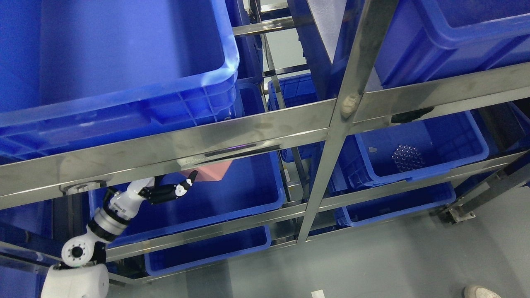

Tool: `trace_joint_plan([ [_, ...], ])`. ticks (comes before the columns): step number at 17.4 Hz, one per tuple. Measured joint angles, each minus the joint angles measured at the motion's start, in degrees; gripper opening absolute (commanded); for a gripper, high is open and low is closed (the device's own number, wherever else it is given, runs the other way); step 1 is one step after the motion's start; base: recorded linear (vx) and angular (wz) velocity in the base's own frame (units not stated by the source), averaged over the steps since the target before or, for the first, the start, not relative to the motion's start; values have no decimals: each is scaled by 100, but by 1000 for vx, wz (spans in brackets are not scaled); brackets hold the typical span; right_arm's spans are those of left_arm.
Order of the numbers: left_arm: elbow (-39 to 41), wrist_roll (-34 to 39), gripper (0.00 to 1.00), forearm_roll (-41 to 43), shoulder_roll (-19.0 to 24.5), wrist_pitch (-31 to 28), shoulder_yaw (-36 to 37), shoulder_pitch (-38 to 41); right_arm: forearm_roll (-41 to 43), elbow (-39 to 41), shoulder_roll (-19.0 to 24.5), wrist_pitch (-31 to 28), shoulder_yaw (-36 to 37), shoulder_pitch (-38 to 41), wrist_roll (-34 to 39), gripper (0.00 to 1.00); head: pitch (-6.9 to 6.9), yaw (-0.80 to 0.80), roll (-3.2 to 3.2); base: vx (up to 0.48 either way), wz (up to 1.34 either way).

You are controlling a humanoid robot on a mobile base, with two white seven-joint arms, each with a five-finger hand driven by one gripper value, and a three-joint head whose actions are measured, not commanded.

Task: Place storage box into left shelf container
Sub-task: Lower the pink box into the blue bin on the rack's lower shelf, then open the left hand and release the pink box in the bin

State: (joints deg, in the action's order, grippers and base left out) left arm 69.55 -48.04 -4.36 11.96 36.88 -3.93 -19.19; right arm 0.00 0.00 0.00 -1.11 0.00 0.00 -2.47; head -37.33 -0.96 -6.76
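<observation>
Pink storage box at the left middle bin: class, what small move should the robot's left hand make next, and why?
Probably lower it and let go. The left hand grips the pink storage box just under the steel rail, above the blue container, whose floor below looks bare.

Pink box (212,170): upper part hidden behind steel rail (174,151). Left hand (167,191): grip on box unclear. Shoe (480,292): cut by bottom edge. Top-left bin (124,103): cropped by frame.
</observation>
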Motion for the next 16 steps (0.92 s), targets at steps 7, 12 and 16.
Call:
trace_joint_plan([
  [7, -947, -55, 58, 1780, -386, 526, -270, -508, 0, 0, 0, -9, 0, 0, 0, 100, 0, 0, 0, 0, 0],
  [12, -1030, -37, 81, 2086, -678, 537, -545, -488, 0, 0, 0, -10, 0, 0, 0, 100, 0, 0, 0, 0, 0],
  [16, -639, 278, 100, 1647, -854, -519, -793, -409, 0, 0, 0, -11, 0, 0, 0, 100, 0, 0, 0, 0, 0],
])
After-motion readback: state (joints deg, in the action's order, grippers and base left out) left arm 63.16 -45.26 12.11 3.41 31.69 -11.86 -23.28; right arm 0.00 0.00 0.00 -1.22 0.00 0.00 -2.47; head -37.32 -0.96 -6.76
